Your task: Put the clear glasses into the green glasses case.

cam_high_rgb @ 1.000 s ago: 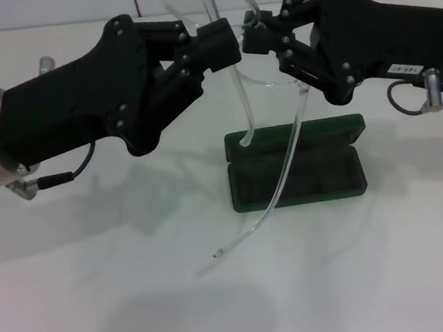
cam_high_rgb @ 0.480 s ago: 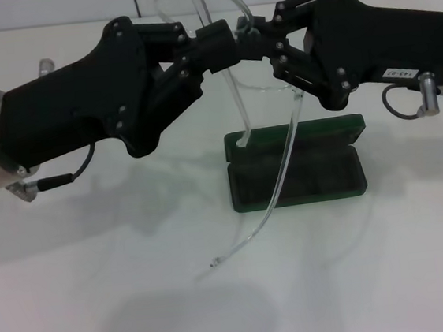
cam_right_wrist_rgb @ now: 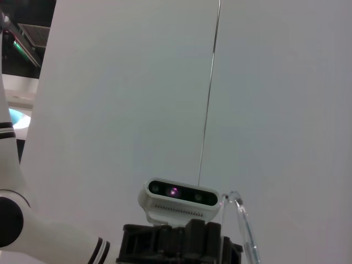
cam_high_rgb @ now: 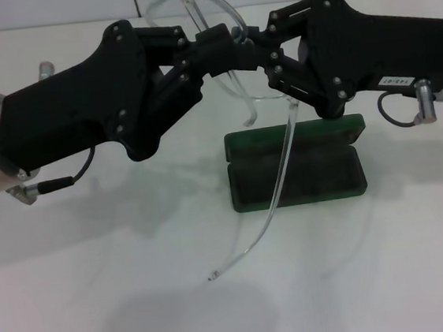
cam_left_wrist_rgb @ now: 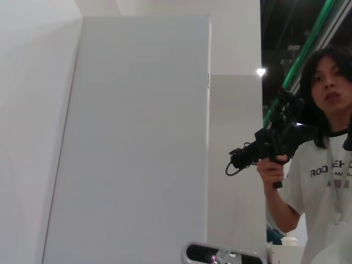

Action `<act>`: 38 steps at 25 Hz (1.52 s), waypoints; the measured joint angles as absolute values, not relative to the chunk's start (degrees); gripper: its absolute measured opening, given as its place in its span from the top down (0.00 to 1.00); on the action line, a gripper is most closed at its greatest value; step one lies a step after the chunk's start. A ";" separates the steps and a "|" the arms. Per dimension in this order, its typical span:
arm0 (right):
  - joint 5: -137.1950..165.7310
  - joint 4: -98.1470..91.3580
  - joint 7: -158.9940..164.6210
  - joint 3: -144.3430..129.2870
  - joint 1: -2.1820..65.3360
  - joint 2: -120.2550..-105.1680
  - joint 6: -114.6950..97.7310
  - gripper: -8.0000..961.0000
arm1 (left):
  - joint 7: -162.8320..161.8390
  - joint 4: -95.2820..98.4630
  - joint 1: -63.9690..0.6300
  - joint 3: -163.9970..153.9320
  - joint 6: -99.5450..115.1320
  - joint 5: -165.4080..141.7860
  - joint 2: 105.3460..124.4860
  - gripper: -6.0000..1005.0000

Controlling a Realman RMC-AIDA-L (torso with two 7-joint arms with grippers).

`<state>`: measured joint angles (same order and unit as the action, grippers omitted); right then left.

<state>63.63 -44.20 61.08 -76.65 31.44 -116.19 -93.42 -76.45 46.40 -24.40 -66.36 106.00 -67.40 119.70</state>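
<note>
Head view: left claw (cam_high_rgb: 220, 43) and right claw (cam_high_rgb: 252, 45) both pinch clear glasses (cam_high_rgb: 214, 24), arms hanging down toward open green case (cam_high_rgb: 294, 165) on white table (cam_high_rgb: 100, 290).

Partial "ROO", perhaps more, on the person's white shirt (cam_left_wrist_rgb: 324, 181).

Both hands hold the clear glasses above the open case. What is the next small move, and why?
Probably fold the hanging arm in. The left hand and right hand grip the clear glasses above the open green glasses case, but one arm dangles past its front edge.
</note>
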 joint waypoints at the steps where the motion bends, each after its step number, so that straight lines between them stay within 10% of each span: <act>1: 63.62 -44.20 61.08 -76.75 31.40 -116.18 -93.44 0.92 | -76.35 46.40 -24.38 -66.39 106.02 -67.39 119.71 0.95; 38: 59.28 -43.56 56.01 -75.23 28.86 -115.92 -93.60 0.92 | -76.34 44.57 -24.77 -66.24 106.44 -66.60 119.52 0.95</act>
<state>59.28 -43.56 56.01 -75.23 28.86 -115.92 -93.60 -76.34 44.57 -24.77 -66.24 106.44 -66.60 119.52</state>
